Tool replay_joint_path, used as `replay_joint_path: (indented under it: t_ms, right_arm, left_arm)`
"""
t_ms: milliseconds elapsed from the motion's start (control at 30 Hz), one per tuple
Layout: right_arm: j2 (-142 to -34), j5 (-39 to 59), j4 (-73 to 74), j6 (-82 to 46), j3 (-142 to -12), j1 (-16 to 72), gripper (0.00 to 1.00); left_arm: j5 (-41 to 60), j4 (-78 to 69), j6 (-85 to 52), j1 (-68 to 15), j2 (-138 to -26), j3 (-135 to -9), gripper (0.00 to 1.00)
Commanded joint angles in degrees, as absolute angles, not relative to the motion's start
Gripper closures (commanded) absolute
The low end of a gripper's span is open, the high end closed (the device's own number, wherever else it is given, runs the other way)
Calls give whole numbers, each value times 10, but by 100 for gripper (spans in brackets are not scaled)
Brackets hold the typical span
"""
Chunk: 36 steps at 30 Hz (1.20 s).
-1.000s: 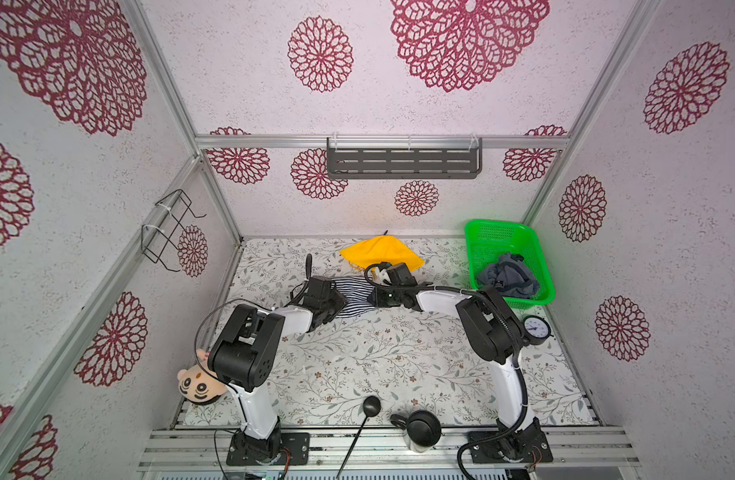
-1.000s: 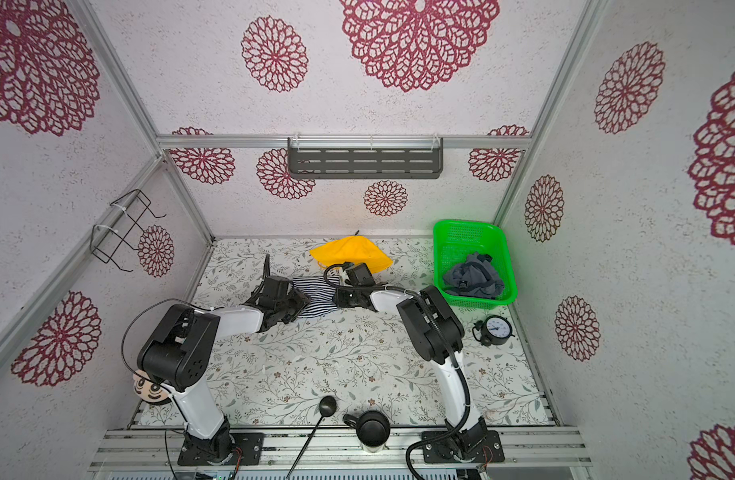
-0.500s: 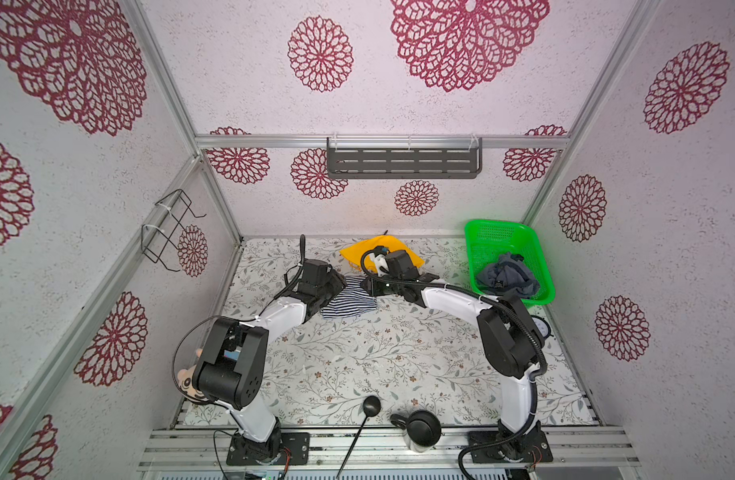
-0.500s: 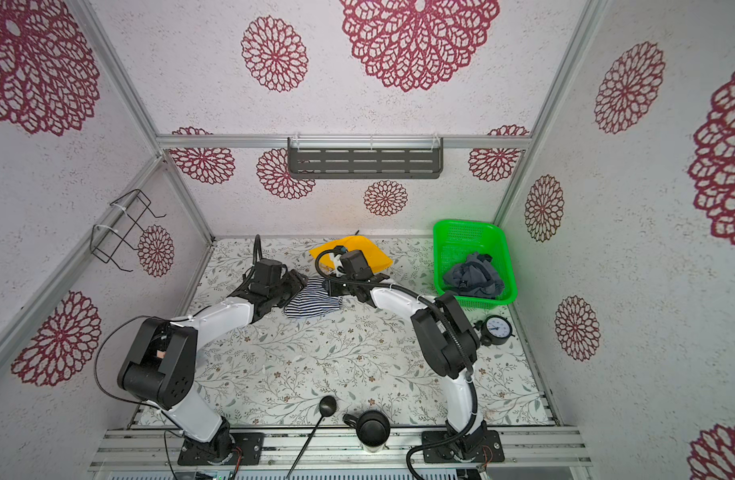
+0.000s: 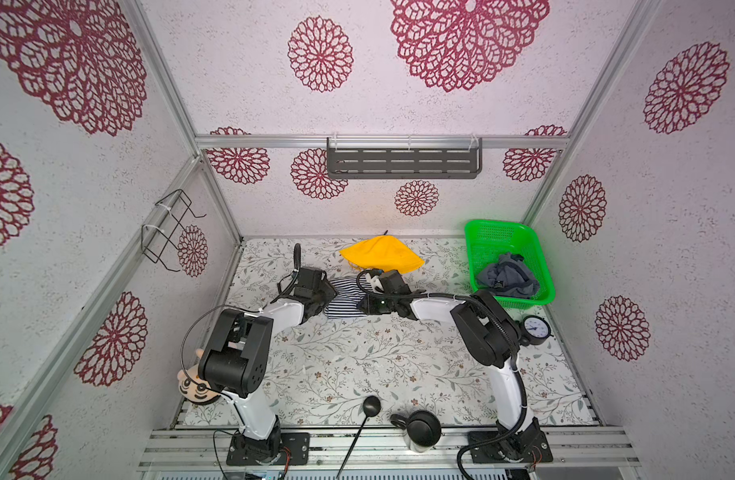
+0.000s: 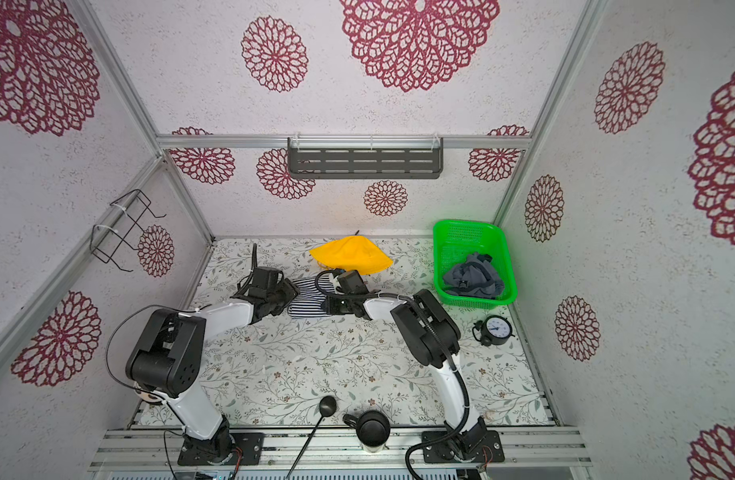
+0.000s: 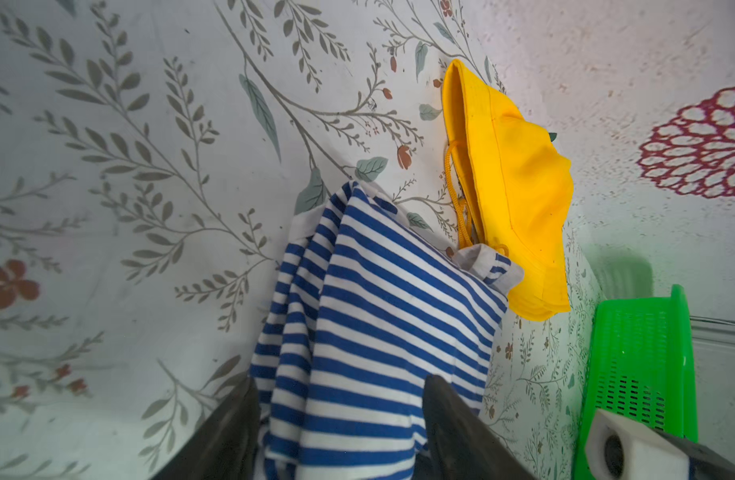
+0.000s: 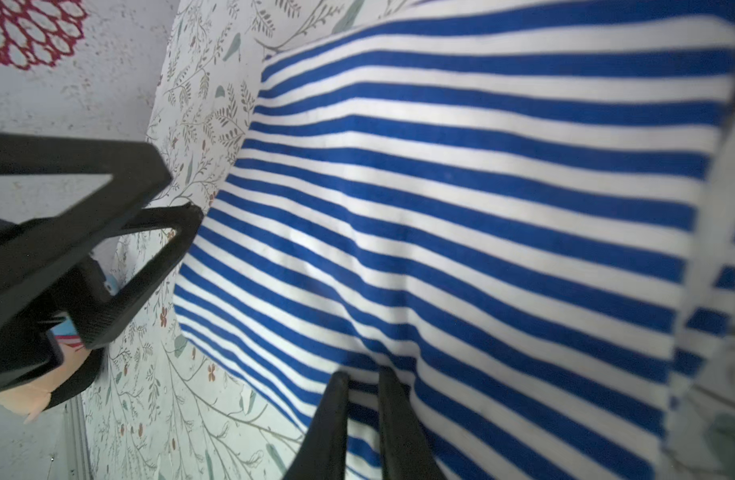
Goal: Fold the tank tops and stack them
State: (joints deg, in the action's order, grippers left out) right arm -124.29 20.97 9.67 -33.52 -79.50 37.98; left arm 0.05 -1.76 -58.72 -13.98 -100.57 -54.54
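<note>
In both top views the left arm (image 5: 282,312) and right arm (image 5: 434,306) cover both ends of the striped tank top (image 5: 344,300). The grey tank top (image 5: 508,277) lies bunched in the basket (image 5: 482,245), its front hidden. The left arm conceals part of the plush toy (image 5: 193,388).

landmark: green basket (image 5: 496,243) | yellow hat (image 5: 380,255): left of basket, level with it | clock (image 5: 535,328): just off basket's near side | black mug (image 5: 421,426), ladle (image 5: 370,406): well nearer than basket, leftward | grey shelf (image 5: 403,163): above-left of basket, on wall | plush toy (image 5: 193,386): diagonally opposite basket
</note>
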Motion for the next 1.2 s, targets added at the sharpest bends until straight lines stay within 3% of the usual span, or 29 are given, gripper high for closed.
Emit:
replay_joint_path:
  t_ms: [0,200,300,700,1033,1167]
  right_arm:
    - [-1205,212,79,-343,-784,348,77]
    - [-1136,249,5,-299,-797,322,47]
    - [-1110,251,-6,-288,-784,307,38]
    - [-1142,255,-53,-244,-830,258,35]
    - [-1096,223,-62,-224,-786,258,35]
    - [-1093,222,-58,-225,-777,258,35]
  left_arm:
    - [-2,-16,-546,-121,-962,-542,26]
    - [25,12,-480,-106,-951,-537,1]
    - [51,1,-488,-109,-976,-535,2]
    - [78,-56,-595,-160,-1018,-495,0]
    - [47,-88,-635,-192,-1059,-503,23]
    - [30,-92,-645,-192,-1067,-508,48]
